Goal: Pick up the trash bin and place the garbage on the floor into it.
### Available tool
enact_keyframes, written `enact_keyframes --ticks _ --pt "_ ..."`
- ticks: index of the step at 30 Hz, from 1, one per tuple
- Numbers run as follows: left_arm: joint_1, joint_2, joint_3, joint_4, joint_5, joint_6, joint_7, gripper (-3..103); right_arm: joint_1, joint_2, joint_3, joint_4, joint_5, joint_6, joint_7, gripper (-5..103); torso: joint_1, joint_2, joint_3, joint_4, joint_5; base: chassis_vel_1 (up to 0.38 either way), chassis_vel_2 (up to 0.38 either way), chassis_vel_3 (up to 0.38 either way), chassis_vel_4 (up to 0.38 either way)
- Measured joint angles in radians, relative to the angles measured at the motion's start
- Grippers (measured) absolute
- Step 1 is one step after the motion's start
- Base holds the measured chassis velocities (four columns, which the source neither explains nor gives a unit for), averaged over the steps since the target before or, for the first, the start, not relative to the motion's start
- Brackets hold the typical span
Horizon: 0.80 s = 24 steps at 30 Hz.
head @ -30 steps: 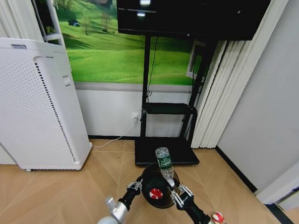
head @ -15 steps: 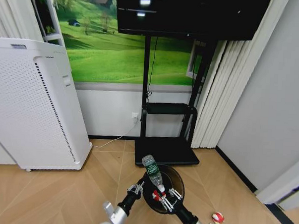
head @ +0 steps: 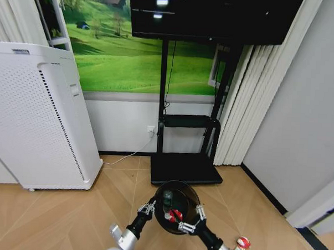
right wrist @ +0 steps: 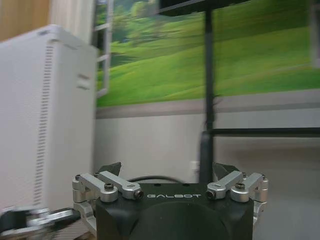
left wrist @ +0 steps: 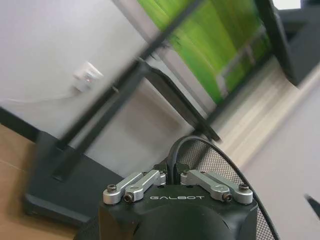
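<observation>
We find the left gripper (head: 150, 206) clamped on the trash bin's (head: 178, 188) rim; the right gripper (head: 191, 219) spread wide, empty, bottle (head: 167, 201) inside.

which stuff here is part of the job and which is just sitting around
Job: trash bin, held at its rim by the left gripper; clear bottle and red-and-white piece inside it; right gripper, open over it; floor.
Just there: white perforated appliance; black screen stand; curtain.
</observation>
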Motion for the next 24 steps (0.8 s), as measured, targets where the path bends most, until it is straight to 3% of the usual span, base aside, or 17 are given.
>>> enact_keyframes --ticks 2,3,6,7,8,10,11,13,17,22,24 --pt "0.007 -0.010 -0.055 -0.001 -0.039 0.000 -0.013 7 0.038 0.001 0.039 -0.026 0.010 -0.026 0.087 100 0.000 0.000 0.000 0.0006 0.0000 0.000 0.000 0.000 0.000" --pt "0.007 -0.010 -0.055 -0.001 -0.039 0.000 -0.013 7 0.038 0.001 0.039 -0.026 0.010 -0.026 0.087 100 0.000 0.000 0.000 0.0006 0.0000 0.000 0.000 0.000 0.000" --pt "0.014 0.005 -0.133 -0.014 -0.097 0.003 -0.008 7 0.068 0.002 0.084 -0.097 0.016 -0.107 0.225 100 0.000 0.000 0.000 0.0005 0.0000 0.000 0.000 0.000 0.000" --pt "0.014 0.005 -0.133 -0.014 -0.097 0.003 -0.008 7 0.068 0.002 0.084 -0.097 0.016 -0.107 0.225 100 0.000 0.000 0.000 0.0005 0.0000 0.000 0.000 0.000 0.000" --pt "0.015 0.011 -0.148 -0.018 -0.112 0.004 -0.006 7 0.073 0.006 0.090 -0.125 0.015 -0.146 0.270 100 0.000 0.000 0.000 0.0002 0.0001 0.000 0.000 0.000 0.000" --pt "0.017 0.027 -0.180 -0.026 -0.146 0.005 -0.002 7 0.091 0.013 0.091 -0.203 0.033 -0.321 0.411 100 0.000 0.000 0.000 -0.0001 0.0002 0.000 0.000 0.000 0.000" --pt "0.017 0.027 -0.180 -0.026 -0.146 0.005 -0.002 7 0.091 0.013 0.091 -0.203 0.033 -0.321 0.411 100 0.000 0.000 0.000 -0.0001 0.0002 0.000 0.000 0.000 0.000" --pt "0.026 0.044 -0.195 -0.035 -0.161 0.002 0.006 7 0.125 0.022 0.092 -0.278 0.090 -0.450 0.516 100 0.000 0.000 0.000 0.0001 0.0003 0.000 0.000 0.000 0.000" --pt "0.042 0.055 -0.200 -0.038 -0.166 -0.006 0.027 7 0.170 0.018 0.095 -0.417 0.136 -0.521 0.575 100 0.000 0.000 0.000 0.0004 0.0001 0.000 0.000 0.000 0.000" --pt "0.044 0.053 -0.199 -0.030 -0.166 -0.012 0.033 7 0.218 0.014 0.088 -0.563 0.177 -0.541 0.619 103 0.000 0.000 0.000 0.0000 0.0005 0.000 0.000 0.000 0.000" --pt "0.043 0.055 -0.194 -0.025 -0.166 -0.012 0.035 7 0.240 0.013 0.086 -0.618 0.240 -0.566 0.657 100 0.000 0.000 0.000 0.0002 0.0001 0.000 0.000 0.000 0.000"
